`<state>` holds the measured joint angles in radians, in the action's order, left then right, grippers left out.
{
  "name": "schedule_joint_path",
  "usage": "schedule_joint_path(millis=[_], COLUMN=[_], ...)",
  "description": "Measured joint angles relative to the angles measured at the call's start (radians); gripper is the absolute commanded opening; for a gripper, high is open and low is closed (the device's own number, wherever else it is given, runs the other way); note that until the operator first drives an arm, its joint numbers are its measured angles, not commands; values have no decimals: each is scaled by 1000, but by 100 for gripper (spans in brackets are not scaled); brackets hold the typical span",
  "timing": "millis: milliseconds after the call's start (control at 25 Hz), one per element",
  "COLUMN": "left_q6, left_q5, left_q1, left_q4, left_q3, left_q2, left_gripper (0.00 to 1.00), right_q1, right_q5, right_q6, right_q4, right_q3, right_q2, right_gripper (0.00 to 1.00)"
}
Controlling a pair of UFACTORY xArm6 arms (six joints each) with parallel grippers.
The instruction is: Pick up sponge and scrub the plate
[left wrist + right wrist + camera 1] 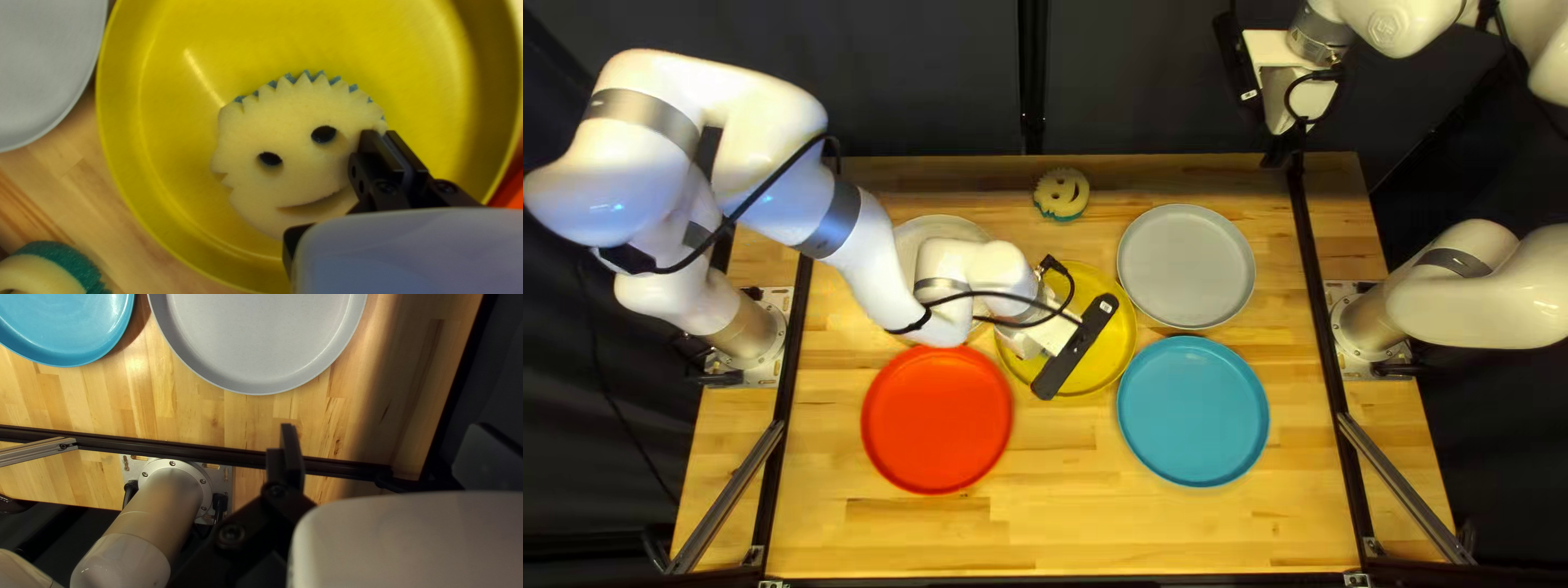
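Note:
In the top left view my left gripper [1035,340] is over the yellow plate [1113,365] and hides the sponge there. Seen from the left wrist, the pale yellow smiling sponge [294,120] lies face up in the yellow plate [169,125]. My left gripper [384,144] has its fingers nearly together on one side edge of the sponge, closed on it; the pinched part is hidden. A second sponge [1062,194] is at the table's far edge. My right gripper [1288,142] hangs near the far edge; in the right wrist view the right gripper [381,443] is open and holds nothing.
The grey plate [1187,267] and blue plate [1192,411] stand right of the yellow one. The red plate [937,420] is nearer the front left. A pale plate [942,228] is partly under my left arm. Dark frame rails [1316,272] run along both sides.

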<state>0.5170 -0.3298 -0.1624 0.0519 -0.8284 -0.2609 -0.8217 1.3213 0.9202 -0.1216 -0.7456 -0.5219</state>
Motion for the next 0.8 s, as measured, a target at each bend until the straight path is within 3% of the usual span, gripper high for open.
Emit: schedule_joint_path(millis=[320,800], left_q6=[45,174], left_q5=[5,-76], left_q1=[22,117], left_q4=[-12,-64], left_q3=[-32,-162], left_q2=[-31,-84], left_gripper=[0,0], right_q1=[0,0], right_q5=[0,0], right_q6=[0,0], right_q4=[0,0], right_q3=[0,0], right_q2=[0,0], right_gripper=[100,100])
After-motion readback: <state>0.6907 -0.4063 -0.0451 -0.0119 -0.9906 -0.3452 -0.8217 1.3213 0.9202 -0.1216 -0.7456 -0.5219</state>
